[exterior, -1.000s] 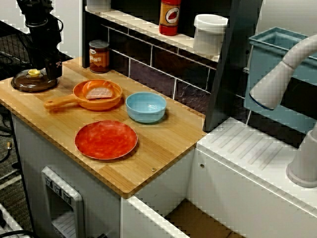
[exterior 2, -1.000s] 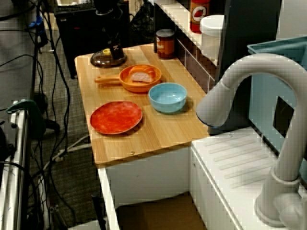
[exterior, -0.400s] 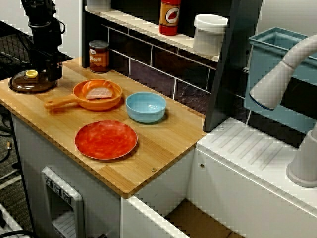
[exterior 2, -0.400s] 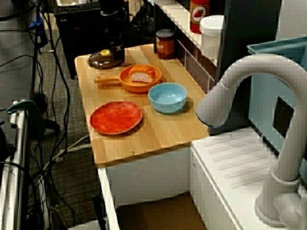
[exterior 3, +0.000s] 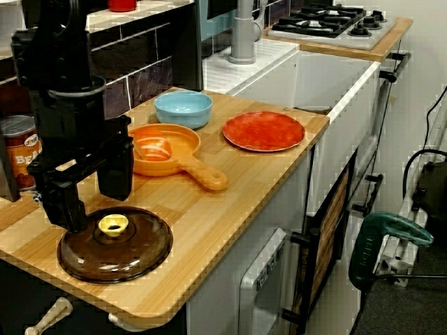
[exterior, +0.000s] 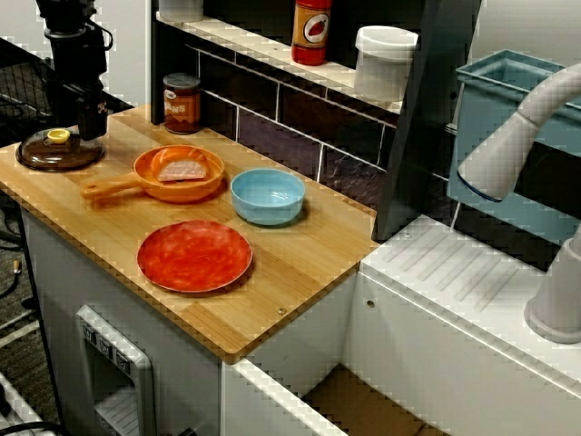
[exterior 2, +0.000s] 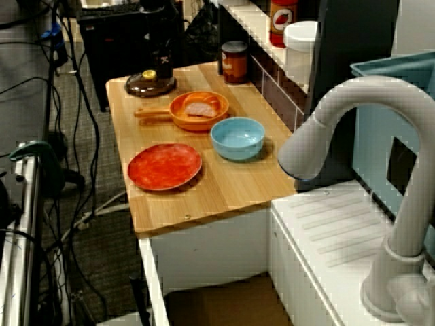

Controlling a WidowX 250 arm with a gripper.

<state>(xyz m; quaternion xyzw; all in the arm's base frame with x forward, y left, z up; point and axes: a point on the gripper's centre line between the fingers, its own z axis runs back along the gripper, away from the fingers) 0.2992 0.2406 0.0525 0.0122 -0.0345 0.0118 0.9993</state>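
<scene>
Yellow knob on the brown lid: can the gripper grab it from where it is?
No, it must first move over to the knob. The gripper hangs open just beside the yellow knob of the brown lid, and nothing lies between them.

- A play kitchen, this, set up inside a robotics lab: a wooden tabletop (exterior: 300,263) with a dark tiled backsplash (exterior: 272,123) and a shelf (exterior: 259,44) of containers behind.
- Cookware is out: orange pan (exterior: 179,173), blue bowl (exterior: 267,195), red plate (exterior: 194,255), brown lid (exterior 3: 115,246), and a can (exterior: 182,103) by the wall.
- Next along is a white sink unit (exterior: 454,272) with a grey faucet (exterior 2: 353,115). The view from the lid end shows a gas hob (exterior 3: 328,21) further on and a white door (exterior 3: 269,269) under the tabletop.
- Now the lab side: a black robot claw (exterior 3: 92,209) hangs over the lid, and in the view from the faucet end cables (exterior 2: 75,170) trail over the floor.
</scene>
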